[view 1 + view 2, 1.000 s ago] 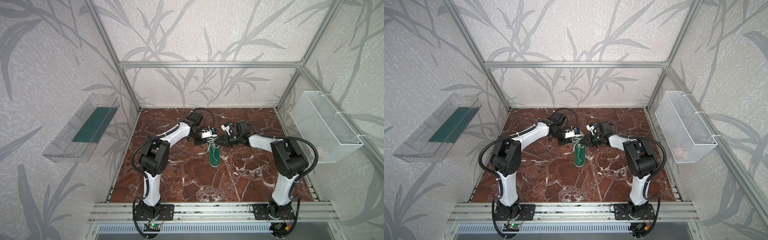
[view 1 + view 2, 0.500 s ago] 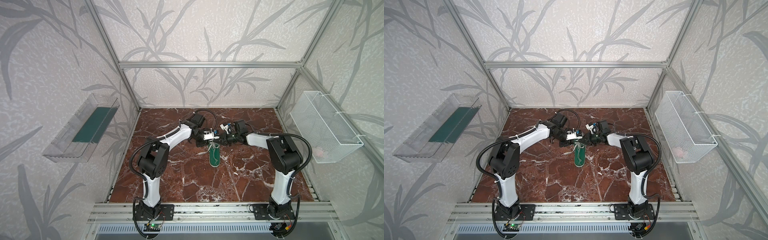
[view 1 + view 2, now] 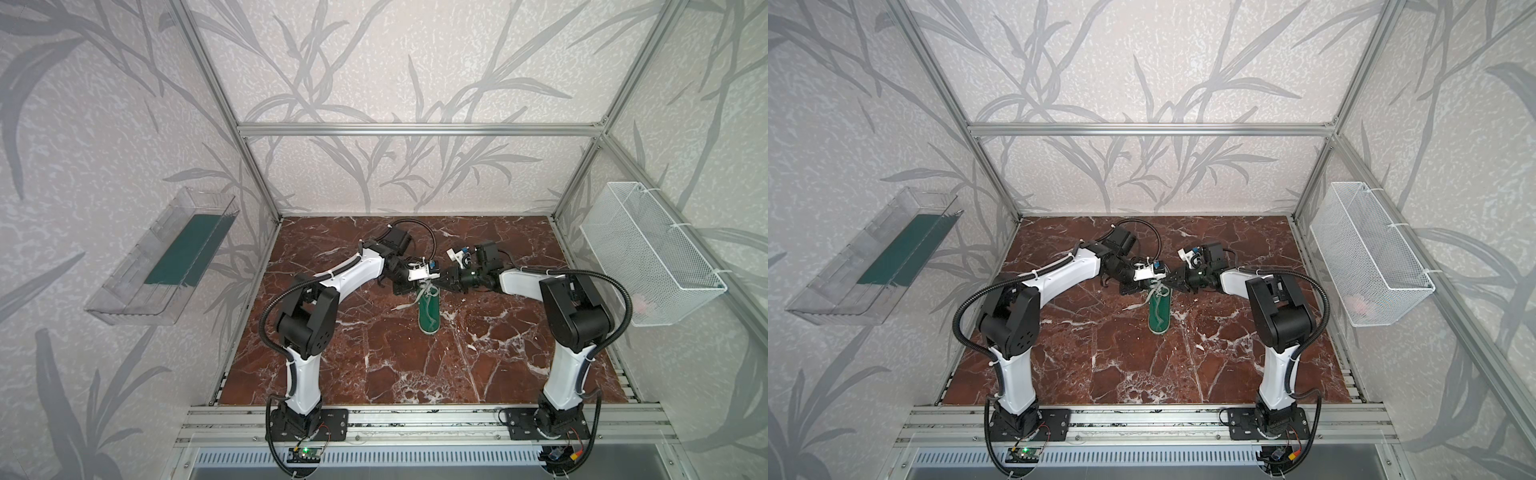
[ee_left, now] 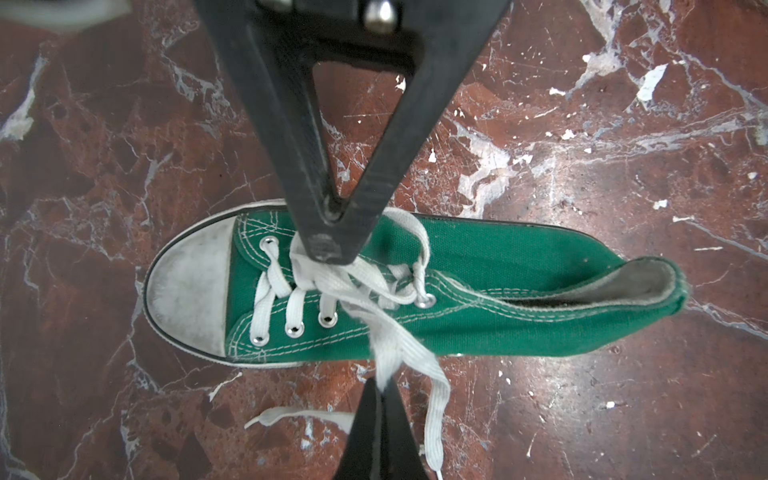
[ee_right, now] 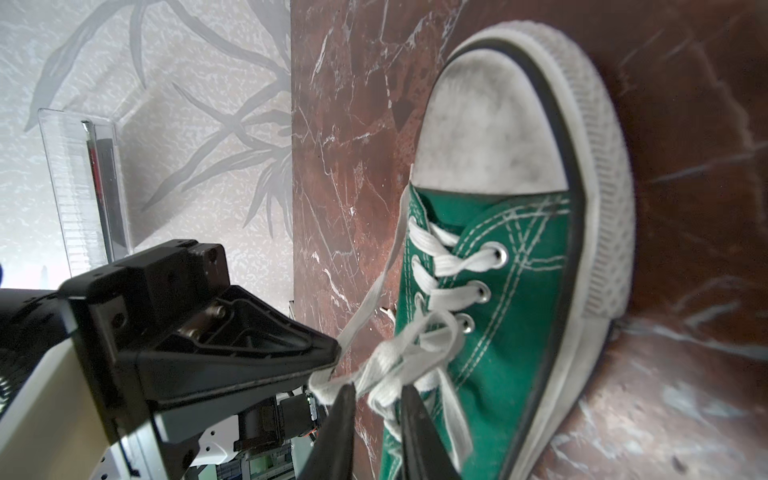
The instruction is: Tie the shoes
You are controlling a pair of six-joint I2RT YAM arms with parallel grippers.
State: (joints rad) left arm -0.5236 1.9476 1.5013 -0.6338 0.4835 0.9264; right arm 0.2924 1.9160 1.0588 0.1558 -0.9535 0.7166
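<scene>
The shoes are a single green sneaker (image 3: 429, 312) (image 3: 1159, 312) with a white toe cap (image 4: 187, 291) (image 5: 486, 137), lying mid-table with its toe towards the back wall. My left gripper (image 4: 380, 384) (image 3: 411, 286) is shut on a white lace (image 4: 395, 345) pulled out sideways from the eyelets. My right gripper (image 5: 379, 392) (image 3: 437, 283) is part open around the crossed lace strands (image 5: 399, 353) over the tongue, its tips slightly apart. The two grippers meet nose to nose above the shoe. One loose lace end (image 4: 291, 415) (image 3: 401, 308) lies on the marble.
A clear plastic tray (image 3: 166, 257) with a green insert hangs on the left wall. A white wire basket (image 3: 648, 253) hangs on the right wall. Aluminium rails (image 3: 415, 419) run along the table's front edge.
Both grippers have shifted a little to the right over the laces. The shoe has stayed where it was.
</scene>
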